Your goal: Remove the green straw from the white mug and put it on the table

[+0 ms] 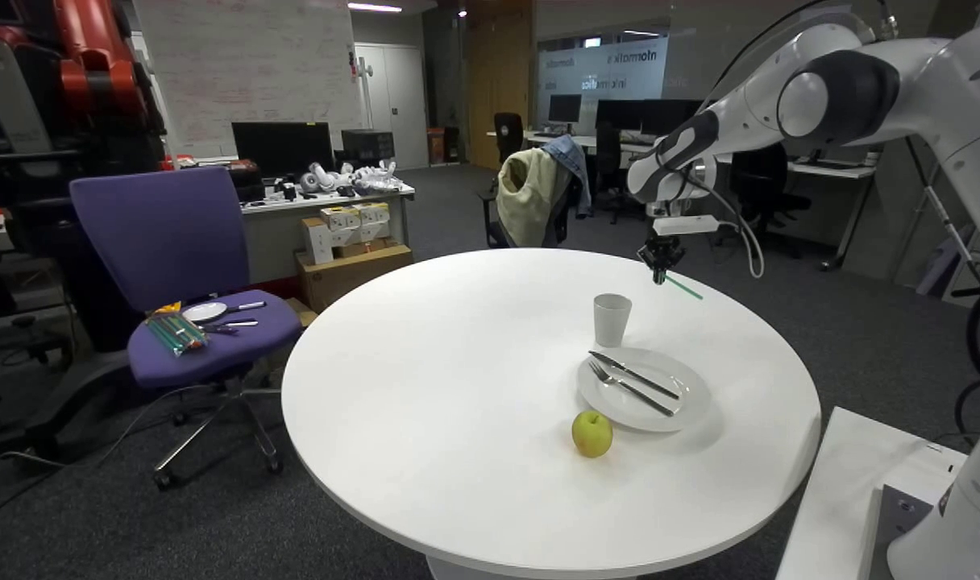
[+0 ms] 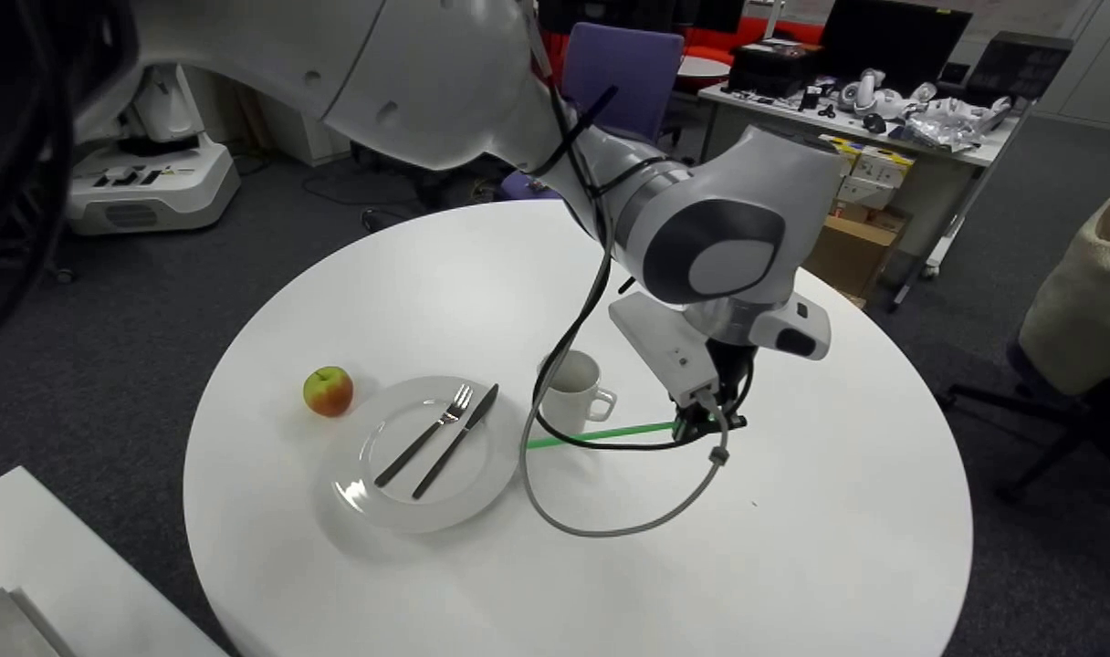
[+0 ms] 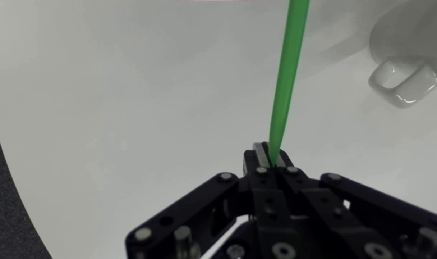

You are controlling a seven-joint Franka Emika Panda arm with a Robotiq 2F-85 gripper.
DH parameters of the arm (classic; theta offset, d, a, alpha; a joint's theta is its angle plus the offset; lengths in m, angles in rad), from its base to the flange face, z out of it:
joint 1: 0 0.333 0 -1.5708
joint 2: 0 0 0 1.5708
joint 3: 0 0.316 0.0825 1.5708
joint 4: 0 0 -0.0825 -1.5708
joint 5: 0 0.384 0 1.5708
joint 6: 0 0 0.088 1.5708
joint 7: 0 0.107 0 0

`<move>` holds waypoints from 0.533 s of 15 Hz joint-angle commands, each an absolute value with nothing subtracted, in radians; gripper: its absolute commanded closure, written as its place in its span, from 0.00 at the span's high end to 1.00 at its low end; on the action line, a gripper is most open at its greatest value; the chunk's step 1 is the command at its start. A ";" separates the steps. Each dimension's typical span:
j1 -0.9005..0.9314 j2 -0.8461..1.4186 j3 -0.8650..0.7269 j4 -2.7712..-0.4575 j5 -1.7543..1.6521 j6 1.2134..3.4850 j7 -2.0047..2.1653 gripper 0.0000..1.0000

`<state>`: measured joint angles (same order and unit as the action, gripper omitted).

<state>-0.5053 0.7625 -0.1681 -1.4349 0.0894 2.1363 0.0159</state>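
Over the table (image 1: 442,362), near the white mug (image 1: 612,321) but out of it, holds the green straw (image 3: 288,72) tight in the gripper (image 3: 271,154), likely with only laying it down left.

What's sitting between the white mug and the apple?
A white plate lies between the white mug and the apple, with a fork and a knife on it; both exterior views show this.

My fingers (image 1: 659,271) pinch the green straw (image 1: 685,287) above the counter (image 1: 425,387), on the back-edge side of the white mug (image 1: 612,324). A plate (image 1: 685,375) and an apple (image 1: 592,434) sit nearer the front edge.
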 commanded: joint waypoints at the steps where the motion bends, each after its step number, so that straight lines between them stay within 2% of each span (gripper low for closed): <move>1: -0.492 0.856 -0.198 -1.304 0.075 2.121 -0.009 0.00; 8: -0.489 1.025 -0.220 -1.096 0.042 2.155 0.016 0.00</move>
<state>-0.4926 0.9462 -0.2045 -1.2111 0.0576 2.1513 0.0151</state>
